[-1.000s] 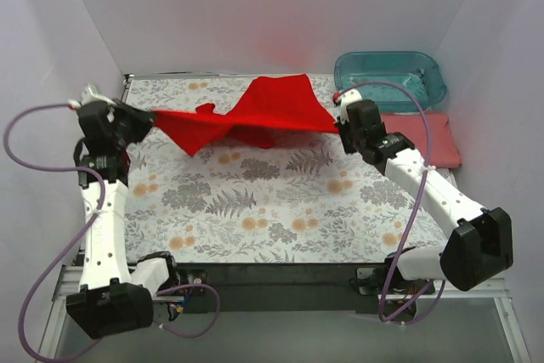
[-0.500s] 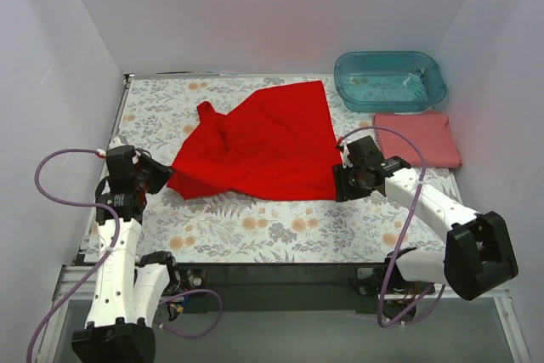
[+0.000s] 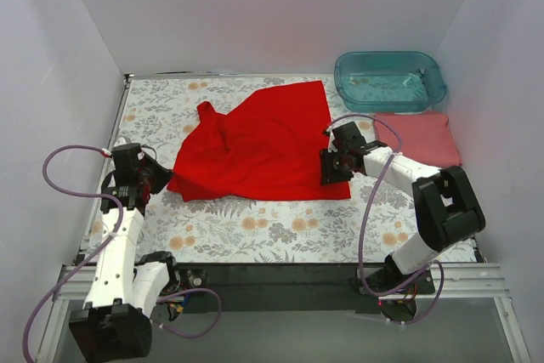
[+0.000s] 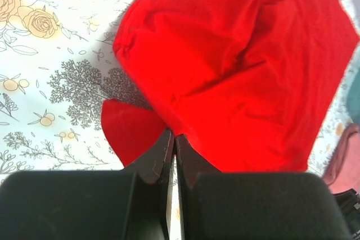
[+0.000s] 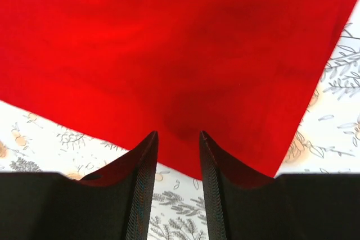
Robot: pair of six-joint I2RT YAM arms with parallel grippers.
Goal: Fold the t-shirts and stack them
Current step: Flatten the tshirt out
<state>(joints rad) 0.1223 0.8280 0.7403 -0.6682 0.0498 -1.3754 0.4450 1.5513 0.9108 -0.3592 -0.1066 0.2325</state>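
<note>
The bright red t-shirt (image 3: pixel 255 142) lies spread and partly rumpled on the floral table, with a sleeve bunched at its far left. My left gripper (image 3: pixel 161 180) is at the shirt's near left corner. In the left wrist view its jaws are closed to a thin slit (image 4: pixel 173 136), pinching the red cloth's edge (image 4: pixel 236 71). My right gripper (image 3: pixel 327 167) hangs open over the shirt's near right corner. The cloth (image 5: pixel 169 43) lies flat under its spread fingertips (image 5: pixel 179 134). The salmon-pink t-shirt (image 3: pixel 421 138) lies folded flat at the right edge.
A translucent teal tub (image 3: pixel 389 80) stands at the back right, just behind the pink shirt. White walls close in the floral table (image 3: pixel 255 218) on three sides. A purple cable loops beside each arm.
The shirt, held stretched in the air a second ago, now lies on the table. My right gripper has let go and moved down low over the shirt's near right corner. My left gripper has also moved down.
</note>
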